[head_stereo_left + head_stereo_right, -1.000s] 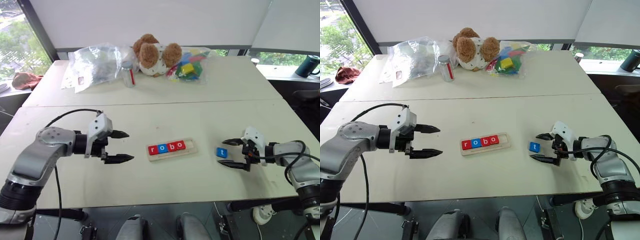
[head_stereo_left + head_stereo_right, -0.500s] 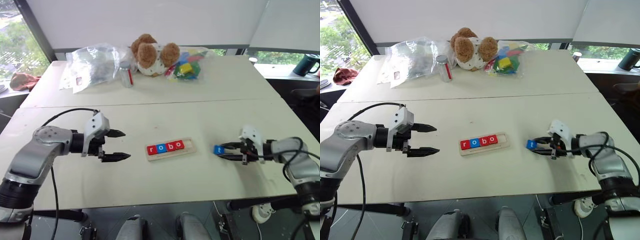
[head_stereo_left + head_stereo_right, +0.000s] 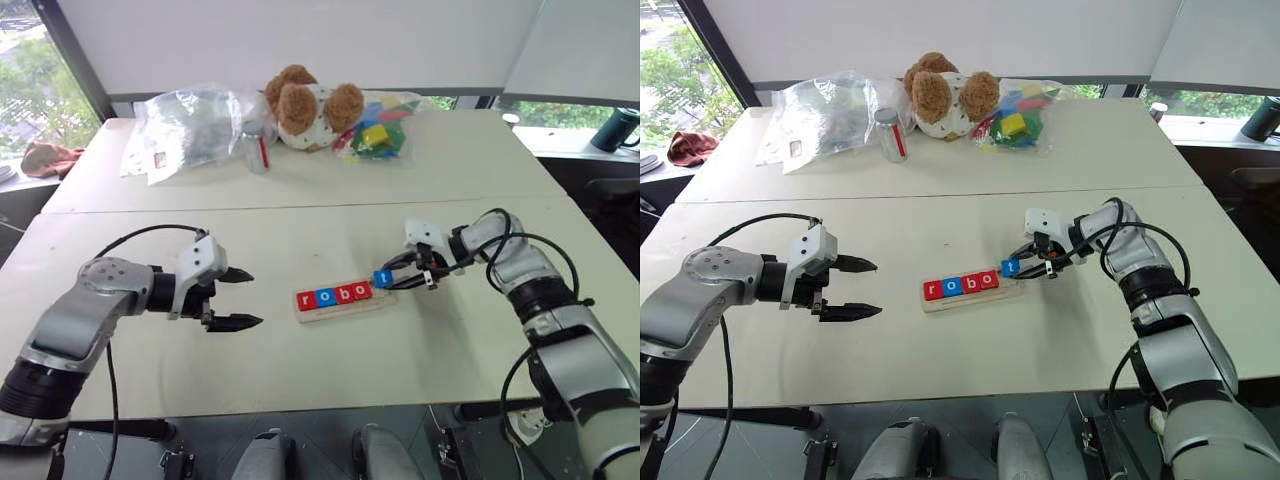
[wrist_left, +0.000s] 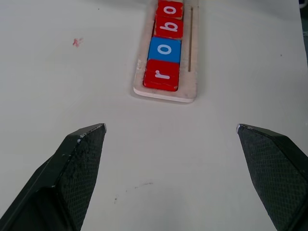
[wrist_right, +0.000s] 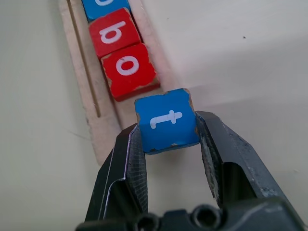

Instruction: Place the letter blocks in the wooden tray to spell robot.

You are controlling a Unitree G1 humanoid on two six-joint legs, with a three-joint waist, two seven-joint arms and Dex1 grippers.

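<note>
— Where is the wooden tray [image 3: 345,301] right now?

— Near the middle of the front counter [image 3: 300,360], lying roughly crosswise between the two arms. Four of the letter blocks [image 3: 332,296] sit in it side by side: a red r [image 4: 162,75], a blue o [image 4: 164,49], a red b [image 4: 169,28] and a red o [image 5: 129,70]. The slot at the tray's right end is bare.

— And the fifth tile?

— The blue t [image 5: 167,120] is pinched between the two black fingers of the right claw [image 5: 169,139], which is closed on its sides. The wrist view shows the white letter facing up and the tile right at the empty end of the tray, next to the red o. From the head view the t [image 3: 384,278] looks tilted and seems to ride slightly above the wood, though I can't say for sure that it is clear of the tray.

— What about the other arm?

— The left claw [image 3: 240,298] hangs over bare counter to the left of the tray, well apart from it, with its fingers spread wide and nothing between them. Its wrist view looks along the tray from the r end.

— Anything else on the surface?

— At the far counter's edge there is a brown teddy bear [image 3: 305,108], a clear plastic bag [image 3: 190,125] to its left, a small bottle [image 3: 258,148], and a bag of multicoloured toy blocks [image 3: 378,128] on its right.
</note>
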